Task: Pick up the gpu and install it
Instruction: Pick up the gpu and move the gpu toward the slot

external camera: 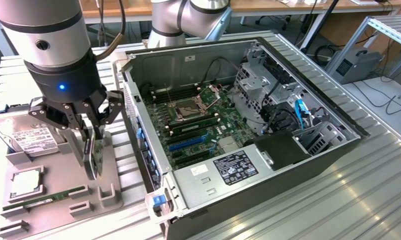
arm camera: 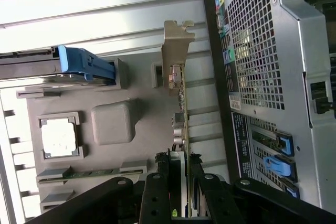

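Observation:
The gpu [external camera: 91,157] stands thin and edge-on over the grey holder tray [external camera: 60,165], at the exterior view's left of the open computer case [external camera: 207,190]. My gripper [external camera: 92,136] comes down from above and is shut on the card's upper edge. In the wrist view the fingers [arm camera: 161,174] clamp both sides of the gpu [arm camera: 180,119], whose silver end bracket [arm camera: 176,51] points away from the camera. I cannot tell whether the card's lower edge still rests in its tray slot. Blue expansion slots [external camera: 187,142] lie bare on the motherboard inside the case.
The tray also holds a hard drive [external camera: 24,135], a CPU [external camera: 26,182] and a RAM stick [external camera: 44,200]. The case's rear wall [arm camera: 262,77] stands close beside the card. A second robot arm [external camera: 187,20] rises behind the case.

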You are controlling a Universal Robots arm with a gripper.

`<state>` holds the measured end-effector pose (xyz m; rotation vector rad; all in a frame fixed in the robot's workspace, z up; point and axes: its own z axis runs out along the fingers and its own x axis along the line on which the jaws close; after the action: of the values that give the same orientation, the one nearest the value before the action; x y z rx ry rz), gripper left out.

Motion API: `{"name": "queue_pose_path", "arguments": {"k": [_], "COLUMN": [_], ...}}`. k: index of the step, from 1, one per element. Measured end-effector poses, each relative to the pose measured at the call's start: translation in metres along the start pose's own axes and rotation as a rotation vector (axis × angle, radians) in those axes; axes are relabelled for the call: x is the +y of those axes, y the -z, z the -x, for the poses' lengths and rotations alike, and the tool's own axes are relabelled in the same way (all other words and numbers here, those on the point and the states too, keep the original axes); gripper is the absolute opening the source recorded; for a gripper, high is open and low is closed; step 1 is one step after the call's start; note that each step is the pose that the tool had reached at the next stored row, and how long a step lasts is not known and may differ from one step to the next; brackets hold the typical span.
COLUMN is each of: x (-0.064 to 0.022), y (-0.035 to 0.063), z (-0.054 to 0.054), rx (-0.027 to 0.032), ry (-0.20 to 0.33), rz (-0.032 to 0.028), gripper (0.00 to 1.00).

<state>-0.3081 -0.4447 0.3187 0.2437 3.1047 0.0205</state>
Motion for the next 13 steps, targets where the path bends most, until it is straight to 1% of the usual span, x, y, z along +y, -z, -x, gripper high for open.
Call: {"name": "queue_pose_path", "arguments": {"k": [2, 13], "x": [0.0, 0.0001], "y": [0.0015, 0.0092], "z": [0.0, 0.0002], "rx": [0.0001, 0.0002], "ry": [0.0, 0.0], "rz": [0.001, 0.0012], "gripper": [0.27, 0.27]}}
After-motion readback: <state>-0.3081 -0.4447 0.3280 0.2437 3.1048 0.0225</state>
